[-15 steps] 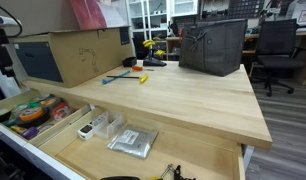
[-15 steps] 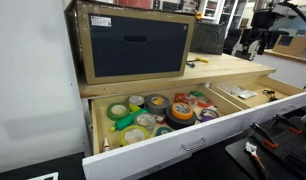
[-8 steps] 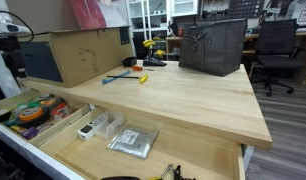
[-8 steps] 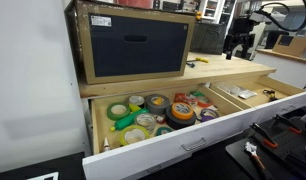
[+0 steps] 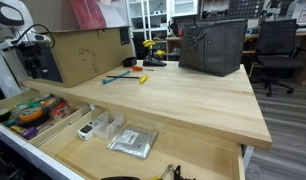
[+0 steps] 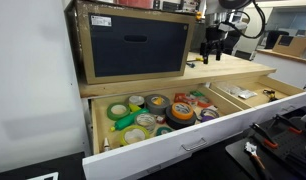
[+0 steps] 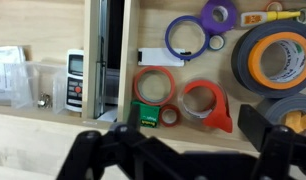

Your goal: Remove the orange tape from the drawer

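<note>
Hovering open, the fingers [image 7: 90,150] touch nothing; orange tape [image 7: 153,87] lies beneath, in the drawer [image 7: 153,25].

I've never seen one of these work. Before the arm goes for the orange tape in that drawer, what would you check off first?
1. Drawer open: ok, it is pulled out with the rolls exposed.
2. Orange tape in sight: ok, it lies flat in the wrist view.
3. Gripper open: ok, its fingers stand wide apart in the wrist view.
4. Gripper down at the tape: not ok, it hangs high above the drawer.
5. Room for the fingers: cannot tell. A big dark roll and a grey roll crowd the tape.
</note>
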